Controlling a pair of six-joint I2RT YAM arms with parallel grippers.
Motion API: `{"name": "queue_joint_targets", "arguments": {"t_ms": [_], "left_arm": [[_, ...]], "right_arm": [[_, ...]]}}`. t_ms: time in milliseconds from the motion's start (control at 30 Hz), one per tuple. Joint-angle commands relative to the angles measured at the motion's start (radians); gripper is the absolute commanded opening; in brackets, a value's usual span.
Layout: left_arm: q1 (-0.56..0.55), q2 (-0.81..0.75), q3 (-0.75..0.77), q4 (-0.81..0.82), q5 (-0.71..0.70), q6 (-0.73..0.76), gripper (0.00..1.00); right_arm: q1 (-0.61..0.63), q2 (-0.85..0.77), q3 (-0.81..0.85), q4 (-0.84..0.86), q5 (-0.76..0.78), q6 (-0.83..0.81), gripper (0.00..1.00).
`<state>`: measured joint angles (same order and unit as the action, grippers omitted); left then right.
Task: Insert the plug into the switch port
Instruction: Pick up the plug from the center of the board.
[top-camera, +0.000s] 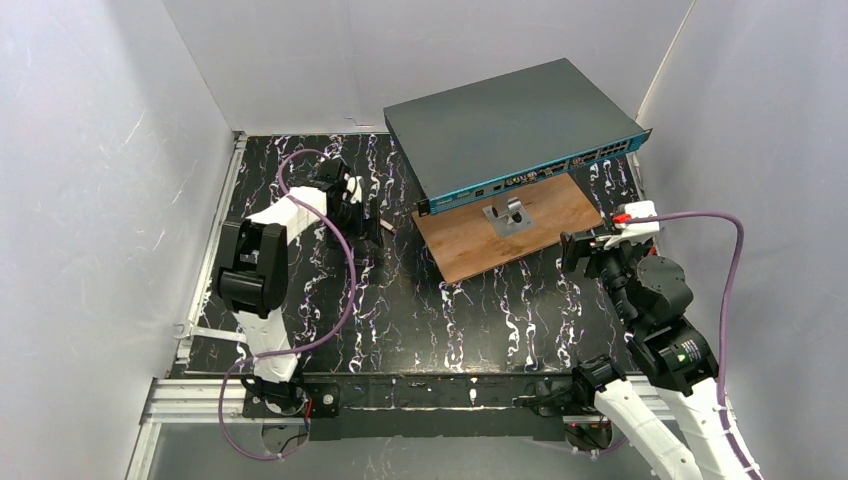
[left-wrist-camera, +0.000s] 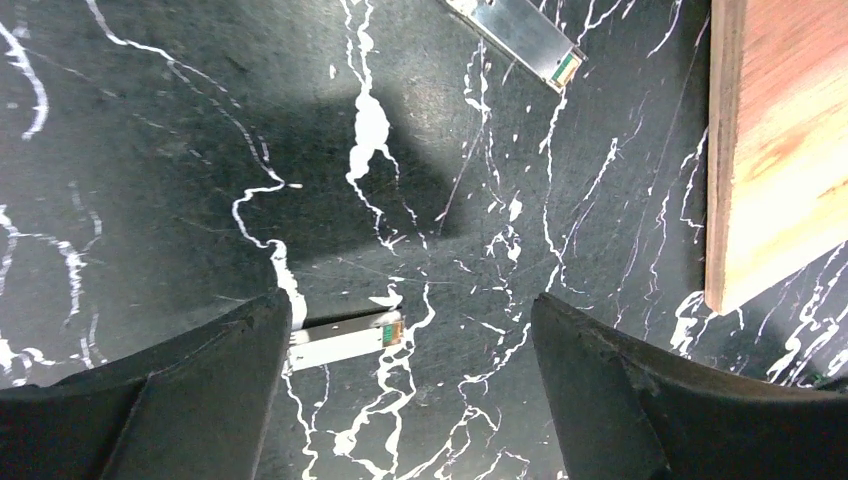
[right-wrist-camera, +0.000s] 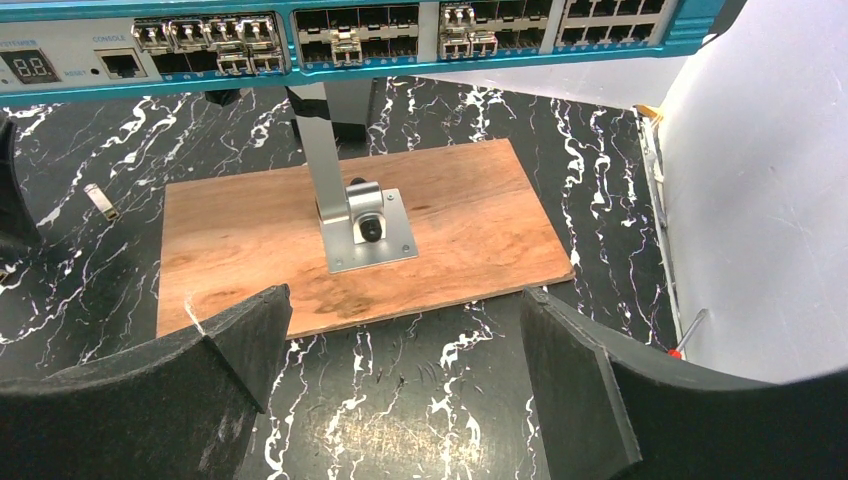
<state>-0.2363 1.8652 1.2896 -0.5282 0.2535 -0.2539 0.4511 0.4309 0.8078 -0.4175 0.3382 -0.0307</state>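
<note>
The switch (top-camera: 510, 125) is a dark grey box at the back right. Its teal front strip (right-wrist-camera: 350, 40) carries rows of sockets, several holding silver modules. A small silver plug (left-wrist-camera: 345, 340) lies on the black marbled table between my left fingers, close to the left one and partly hidden by it. A second silver plug (left-wrist-camera: 525, 40) lies farther ahead, and it also shows in the right wrist view (right-wrist-camera: 100, 202). My left gripper (left-wrist-camera: 410, 400) is open above the table, left of the board. My right gripper (right-wrist-camera: 405, 390) is open and empty in front of the board.
A brown wooden board (top-camera: 510, 230) lies in front of the switch with a metal bracket (right-wrist-camera: 365, 225) screwed onto it. White walls close in the left, back and right. A thin red-tipped rod (right-wrist-camera: 685, 340) lies by the right wall.
</note>
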Motion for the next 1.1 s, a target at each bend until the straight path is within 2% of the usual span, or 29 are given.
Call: {"name": "queue_joint_targets", "arguments": {"t_ms": [0, 367, 667, 933, 1067], "left_arm": [[0.005, -0.009, 0.003, -0.029, 0.086, -0.006, 0.86], [0.005, -0.165, -0.21, -0.049, 0.036, -0.041, 0.85], [0.004, -0.322, -0.338, -0.043, 0.104, -0.119, 0.82], [-0.006, -0.311, -0.279, -0.081, -0.032, -0.068, 0.77], [-0.016, -0.253, -0.223, -0.093, -0.084, -0.029, 0.69]], "right_arm": [[-0.005, 0.002, 0.025, 0.021, 0.003, 0.006, 0.93], [-0.005, 0.011, 0.026, 0.029, -0.008, 0.005, 0.93], [-0.005, 0.006, 0.015, 0.029, -0.021, 0.015, 0.93], [-0.004, 0.017, 0.027, 0.023, -0.024, 0.014, 0.93], [-0.004, 0.012, 0.028, 0.019, -0.025, 0.015, 0.93]]}}
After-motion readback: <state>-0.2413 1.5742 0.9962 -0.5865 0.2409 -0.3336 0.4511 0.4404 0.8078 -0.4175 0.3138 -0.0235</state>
